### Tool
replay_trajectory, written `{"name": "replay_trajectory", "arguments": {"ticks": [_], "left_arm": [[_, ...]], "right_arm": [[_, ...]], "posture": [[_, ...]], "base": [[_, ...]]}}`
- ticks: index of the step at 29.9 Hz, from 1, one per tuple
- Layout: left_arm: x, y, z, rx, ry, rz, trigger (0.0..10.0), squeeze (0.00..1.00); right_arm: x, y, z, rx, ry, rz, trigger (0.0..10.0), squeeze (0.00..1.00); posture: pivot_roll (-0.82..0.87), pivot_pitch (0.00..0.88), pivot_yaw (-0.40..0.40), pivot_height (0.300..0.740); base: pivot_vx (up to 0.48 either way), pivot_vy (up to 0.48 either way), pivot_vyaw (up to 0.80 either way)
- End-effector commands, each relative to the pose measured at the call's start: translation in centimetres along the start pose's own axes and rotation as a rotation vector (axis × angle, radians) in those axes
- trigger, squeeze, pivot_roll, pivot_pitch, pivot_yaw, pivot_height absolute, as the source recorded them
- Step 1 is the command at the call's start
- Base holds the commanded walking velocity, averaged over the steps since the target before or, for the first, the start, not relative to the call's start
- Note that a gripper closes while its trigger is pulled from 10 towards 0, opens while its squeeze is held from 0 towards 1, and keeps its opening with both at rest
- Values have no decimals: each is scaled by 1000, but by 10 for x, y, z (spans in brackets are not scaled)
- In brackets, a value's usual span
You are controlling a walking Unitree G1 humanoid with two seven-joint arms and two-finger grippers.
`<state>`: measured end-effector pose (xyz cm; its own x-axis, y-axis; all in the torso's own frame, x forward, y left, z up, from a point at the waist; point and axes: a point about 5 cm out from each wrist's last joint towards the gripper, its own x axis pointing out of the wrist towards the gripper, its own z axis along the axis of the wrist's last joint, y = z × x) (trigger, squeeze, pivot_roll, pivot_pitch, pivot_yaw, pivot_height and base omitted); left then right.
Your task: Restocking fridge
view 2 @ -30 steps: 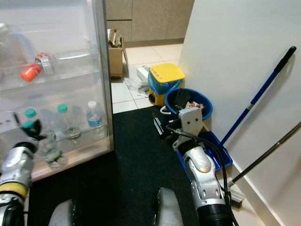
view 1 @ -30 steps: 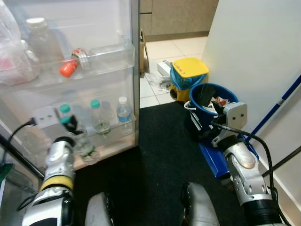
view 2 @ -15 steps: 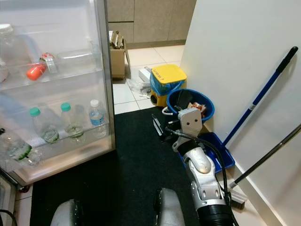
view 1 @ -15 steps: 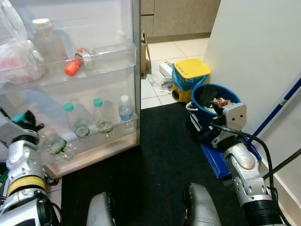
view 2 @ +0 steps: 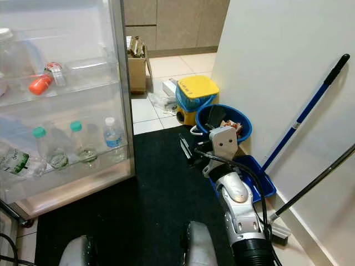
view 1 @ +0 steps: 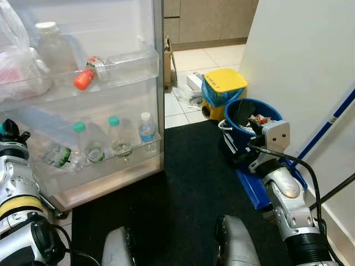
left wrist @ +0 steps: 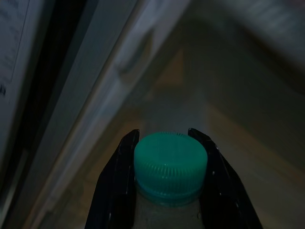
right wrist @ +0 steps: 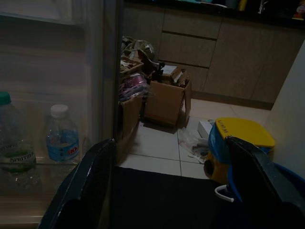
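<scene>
The open fridge door (view 1: 158,72) fills the upper left of the head views. In its lower door shelf (view 1: 105,166) three small water bottles are stood upright side by side: two with green caps (view 1: 82,145) (view 1: 117,139) and one with a white cap (view 1: 147,131). A fourth bottle with a green cap (left wrist: 169,168) is held tilted at the left end of this shelf, its label end (view 1: 55,157) leaning into the shelf. It is pinched just below the cap by the left gripper (left wrist: 167,191), whose two black fingers (left wrist: 119,181) are pressed against both sides of the neck. In the upper door shelf (view 1: 127,64) a large clear bottle with a white cap (view 1: 52,47), a plastic bag (view 1: 19,66) and a lying container with an orange cap (view 1: 86,77) are kept.

At the right centre of the frame, the right gripper (right wrist: 171,191) is held low with its fingers (right wrist: 90,181) spread wide apart and nothing between them. Behind it, a blue bucket (view 1: 236,119) with some rubbish inside is seen, and a bin with a yellow lid (view 1: 224,80) lined with a blue bag. A cardboard box (right wrist: 164,98) with loose items is placed on the tiled floor.
</scene>
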<state>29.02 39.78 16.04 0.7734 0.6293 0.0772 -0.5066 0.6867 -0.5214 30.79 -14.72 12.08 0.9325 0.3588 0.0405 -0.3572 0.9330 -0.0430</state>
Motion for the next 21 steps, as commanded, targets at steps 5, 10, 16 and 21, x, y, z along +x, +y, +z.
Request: {"name": "replay_trajectory", "arguments": {"ticks": [5, 10, 16, 21], "left_arm": [[5, -8, 0, -54, 11, 5, 10000, 0], [7, -11, -2, -100, 12, 23, 10000, 0], [8, -8, -4, -141, 11, 90, 10000, 0], [8, -13, -10, -107, 22, 107, 10000, 0]], "right_arm": [[-1, -4, -1, 3, 1, -20, 10000, 0], [-1, -3, -1, 4, 2, -20, 10000, 0], [-2, -4, -2, 5, 2, -22, 10000, 0], [-2, -4, -2, 6, 3, -21, 10000, 0]], "posture": [[-32, 0, -53, 436], [-38, 0, -57, 436], [-43, 0, -60, 436], [-40, 0, -62, 436]], "base": [[0, 0, 0], [0, 0, 0], [0, 0, 0], [0, 0, 0]]}}
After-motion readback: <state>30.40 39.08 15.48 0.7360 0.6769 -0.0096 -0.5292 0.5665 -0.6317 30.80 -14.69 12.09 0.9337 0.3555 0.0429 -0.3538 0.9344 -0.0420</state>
